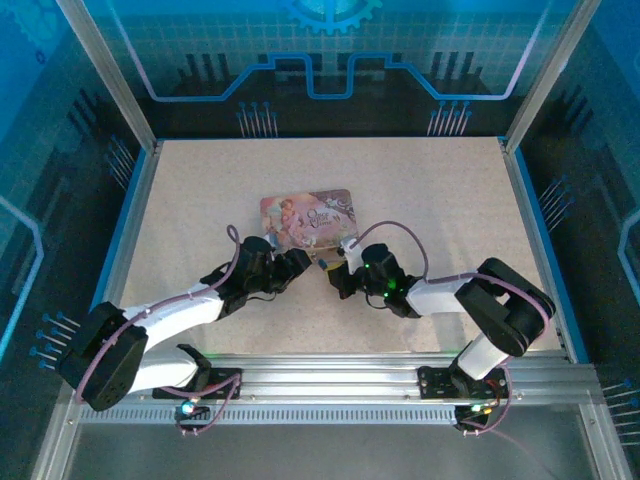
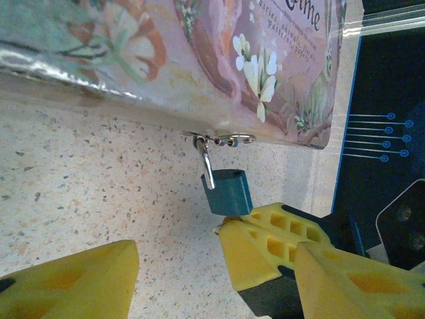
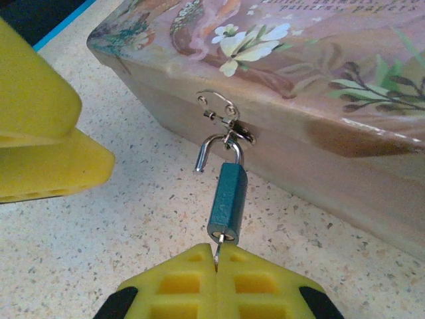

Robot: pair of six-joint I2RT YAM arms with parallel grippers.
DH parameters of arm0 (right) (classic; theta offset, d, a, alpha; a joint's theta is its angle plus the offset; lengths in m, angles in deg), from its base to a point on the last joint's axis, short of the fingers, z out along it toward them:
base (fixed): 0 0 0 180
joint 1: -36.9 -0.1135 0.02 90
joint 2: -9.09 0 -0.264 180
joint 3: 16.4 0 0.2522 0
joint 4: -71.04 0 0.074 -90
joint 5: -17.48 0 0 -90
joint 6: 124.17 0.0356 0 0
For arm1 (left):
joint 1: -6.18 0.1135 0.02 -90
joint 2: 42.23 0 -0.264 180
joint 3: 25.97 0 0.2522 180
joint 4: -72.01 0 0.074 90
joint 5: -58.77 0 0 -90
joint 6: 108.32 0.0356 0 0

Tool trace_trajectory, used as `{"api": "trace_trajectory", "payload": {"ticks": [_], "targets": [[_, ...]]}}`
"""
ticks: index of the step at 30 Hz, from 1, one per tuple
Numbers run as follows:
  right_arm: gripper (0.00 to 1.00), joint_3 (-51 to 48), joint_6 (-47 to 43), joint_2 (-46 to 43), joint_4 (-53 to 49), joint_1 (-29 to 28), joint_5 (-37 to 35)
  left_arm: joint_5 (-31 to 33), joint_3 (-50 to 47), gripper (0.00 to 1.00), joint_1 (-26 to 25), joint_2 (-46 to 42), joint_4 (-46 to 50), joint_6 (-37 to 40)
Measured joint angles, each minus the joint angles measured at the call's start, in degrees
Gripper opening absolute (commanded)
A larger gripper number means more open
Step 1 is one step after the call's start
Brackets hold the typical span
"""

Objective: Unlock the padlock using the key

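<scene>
The tiny silvery key [image 3: 217,250] is pinched in the closed right gripper [image 3: 216,260] and seated in the small blue-bodied padlock [image 3: 227,199], whose long axis runs from those jaws straight to the pink printed tin [image 3: 319,80], while the left gripper [image 1: 297,263] is held open and empty alongside.
</scene>
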Motion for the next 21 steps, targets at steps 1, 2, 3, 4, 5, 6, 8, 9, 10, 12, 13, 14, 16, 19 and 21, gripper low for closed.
{"api": "trace_trajectory", "payload": {"ticks": [1, 2, 3, 4, 5, 6, 8, 9, 10, 12, 13, 14, 16, 19, 21], "targets": [[0.0, 0.0, 0.6, -0.2, -0.4, 0.4, 0.5, 0.2, 0.2, 0.69, 0.0, -0.3, 0.9, 0.3], [0.0, 0.2, 1.6, -0.3, -1.1, 1.0, 1.4, 0.4, 0.5, 0.7, 0.2, -0.9, 2.1, 0.9], [0.0, 0.5, 2.6, -0.5, -1.8, 1.5, 2.2, 0.5, 0.9, 0.71, 0.4, -1.7, 3.4, 1.4], [0.0, 0.9, 3.5, -0.5, -2.5, 1.8, 3.0, 0.7, 1.2, 0.72, 0.7, -2.6, 4.4, 1.8], [0.0, 1.2, 4.7, -0.5, -3.1, 2.1, 3.8, 1.0, 1.6, 0.73, 1.3, -3.9, 5.5, 2.5], [0.0, 1.5, 5.9, -0.5, -3.6, 2.2, 4.6, 1.3, 1.9, 0.74, 1.9, -5.1, 6.4, 2.9], [0.0, 1.8, 8.2, -0.5, -4.2, 2.6, 5.7, 1.5, 2.3, 0.75, 3.4, -7.4, 7.7, 3.9], [0.0, 2.0, 9.3, -0.5, -4.4, 2.8, 6.4, 1.5, 2.4, 0.76, 4.2, -8.4, 8.5, 4.3], [0.0, 2.0, 10.2, -0.4, -4.4, 3.0, 6.8, 1.5, 2.5, 0.77, 5.0, -9.2, 9.1, 4.5], [0.0, 2.1, 11.9, -0.1, -4.5, 3.5, 7.8, 1.5, 2.5, 0.79, 6.8, -10.4, 10.5, 5.3], [0.0, 2.2, 12.5, 0.0, -4.5, 3.7, 8.2, 1.4, 2.5, 0.79, 7.5, -10.7, 11.1, 5.7], [0.0, 2.3, 13.3, 0.2, -4.5, 3.9, 8.6, 1.2, 2.5, 0.8, 8.6, -10.9, 11.8, 6.0], [0.02, 2.4, 14.3, 0.6, -4.5, 4.3, 9.6, 0.7, 2.6, 0.8, 10.6, -11.0, 12.9, 6.8], [0.03, 3.1, 15.6, 2.0, -4.5, 4.9, 11.4, -1.0, 2.7, 0.8, 13.9, -10.8, 14.3, 8.1], [0.03, 3.5, 16.3, 3.1, -4.2, 5.5, 12.7, -2.4, 3.0, 0.8, 16.1, -10.2, 14.8, 9.0]]}}
